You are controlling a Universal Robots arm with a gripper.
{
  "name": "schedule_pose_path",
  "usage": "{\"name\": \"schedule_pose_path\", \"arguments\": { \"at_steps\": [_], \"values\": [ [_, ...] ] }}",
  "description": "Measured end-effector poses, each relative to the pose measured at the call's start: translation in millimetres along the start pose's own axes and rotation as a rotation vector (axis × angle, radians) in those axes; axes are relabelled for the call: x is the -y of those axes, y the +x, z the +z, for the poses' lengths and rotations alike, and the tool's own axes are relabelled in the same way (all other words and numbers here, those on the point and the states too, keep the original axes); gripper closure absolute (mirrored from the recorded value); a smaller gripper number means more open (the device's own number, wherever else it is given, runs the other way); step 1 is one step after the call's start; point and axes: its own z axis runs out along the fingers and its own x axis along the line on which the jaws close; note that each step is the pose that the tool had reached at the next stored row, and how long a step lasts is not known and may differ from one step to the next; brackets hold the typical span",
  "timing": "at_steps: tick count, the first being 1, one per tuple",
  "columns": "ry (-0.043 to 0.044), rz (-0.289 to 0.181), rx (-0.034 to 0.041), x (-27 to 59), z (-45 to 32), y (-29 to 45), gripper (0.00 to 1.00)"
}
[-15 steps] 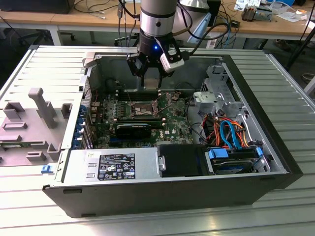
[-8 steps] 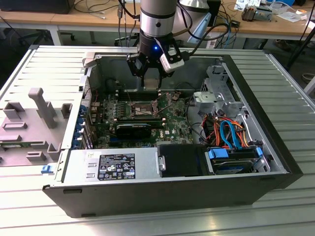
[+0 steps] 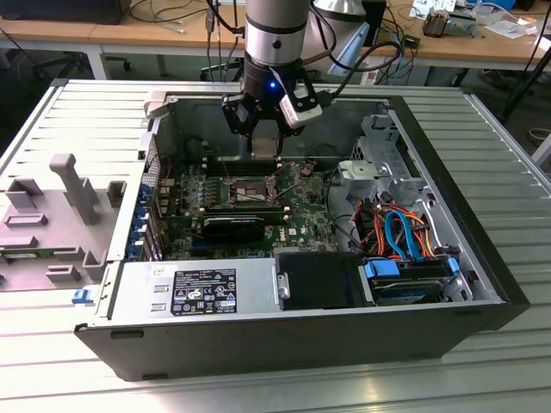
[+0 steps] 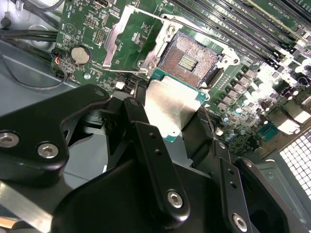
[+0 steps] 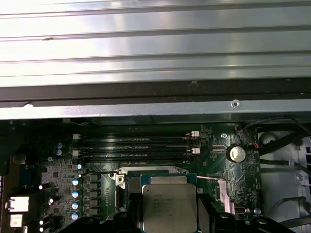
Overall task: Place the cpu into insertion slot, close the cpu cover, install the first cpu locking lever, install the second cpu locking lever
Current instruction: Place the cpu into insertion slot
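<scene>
In both wrist views my gripper [image 4: 171, 119] [image 5: 169, 218] is shut on the cpu [image 4: 170, 104] [image 5: 169, 206], a flat square chip with a dull silver top and a green edge, clamped between the two black fingers [image 4: 141, 121]. The chip hangs just above the green board, beside the insertion slot [image 4: 190, 58], whose dark pin field lies bare inside its silvery rim. The cpu cover [image 4: 119, 41], a thin silvery frame, is swung open beside the slot. In the exterior view the gripper [image 3: 258, 138] hovers inside the open computer case over the insertion slot [image 3: 244, 191].
Black memory slots [image 5: 136, 148] run along the board near the socket, and a coin battery [image 4: 80, 54] sits beyond the cover. A power supply [image 3: 198, 288] and drives with blue and orange cables [image 3: 400, 237] fill the case's front. A grey fixture [image 3: 69, 198] stands outside, on the exterior view's left.
</scene>
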Motion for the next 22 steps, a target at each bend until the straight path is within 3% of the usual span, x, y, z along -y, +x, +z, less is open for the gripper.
{"name": "schedule_pose_path", "arguments": {
  "at_steps": [22],
  "values": [
    [0.0000, 0.000, 0.0000, 1.0, 3.6, -0.1, 0.46]
  ]
}}
